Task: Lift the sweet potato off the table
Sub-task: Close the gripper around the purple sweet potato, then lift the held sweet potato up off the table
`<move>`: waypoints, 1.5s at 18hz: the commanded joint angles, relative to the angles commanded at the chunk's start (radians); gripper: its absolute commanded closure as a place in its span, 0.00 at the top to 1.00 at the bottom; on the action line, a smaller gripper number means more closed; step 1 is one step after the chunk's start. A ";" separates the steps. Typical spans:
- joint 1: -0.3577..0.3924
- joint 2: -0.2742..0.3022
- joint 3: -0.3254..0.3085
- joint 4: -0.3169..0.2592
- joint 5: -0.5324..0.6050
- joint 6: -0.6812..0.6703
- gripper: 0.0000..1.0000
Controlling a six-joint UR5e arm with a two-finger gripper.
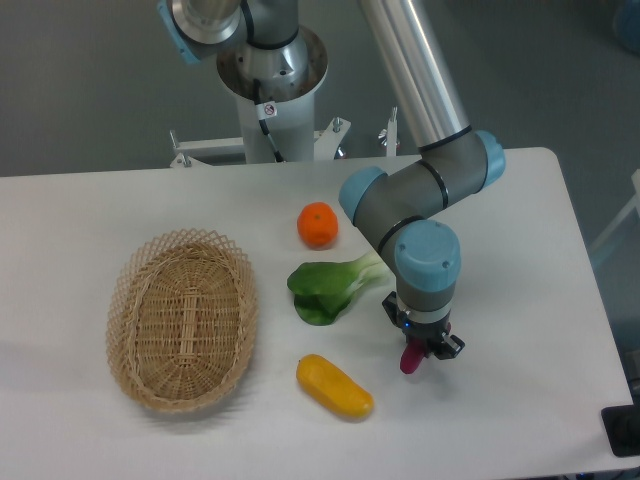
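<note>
The sweet potato (pixel 410 360) is a small magenta-purple piece. Its near end shows, sticking out from under my gripper (pixel 425 350) at the front right of the white table (pixel 520 250). The gripper points straight down, and its black fingers (pixel 447 345) are closed around the sweet potato's middle, which they hide. I cannot tell whether the sweet potato touches the tabletop or hangs just above it.
A yellow-orange oblong vegetable (pixel 334 387) lies to the front left of the gripper. A green leafy vegetable (pixel 330 288) and a round orange fruit (pixel 318 224) lie to its left. A wicker basket (pixel 183 318) stands at the left. The table's front edge is close.
</note>
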 joint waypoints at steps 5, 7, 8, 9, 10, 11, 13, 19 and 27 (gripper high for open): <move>0.002 0.005 0.028 -0.015 0.000 0.000 0.33; 0.003 0.005 0.040 -0.018 0.002 0.000 0.39; 0.008 0.005 0.048 -0.018 0.000 0.000 0.40; 0.009 0.005 0.052 -0.020 -0.002 0.000 0.41; 0.009 0.003 0.055 -0.020 -0.002 0.000 0.41; 0.009 0.003 0.057 -0.020 -0.002 0.000 0.40; 0.011 0.002 0.058 -0.021 -0.002 -0.002 0.37; 0.023 0.005 0.115 -0.132 -0.002 -0.003 0.29; 0.051 0.006 0.198 -0.213 -0.009 -0.014 0.29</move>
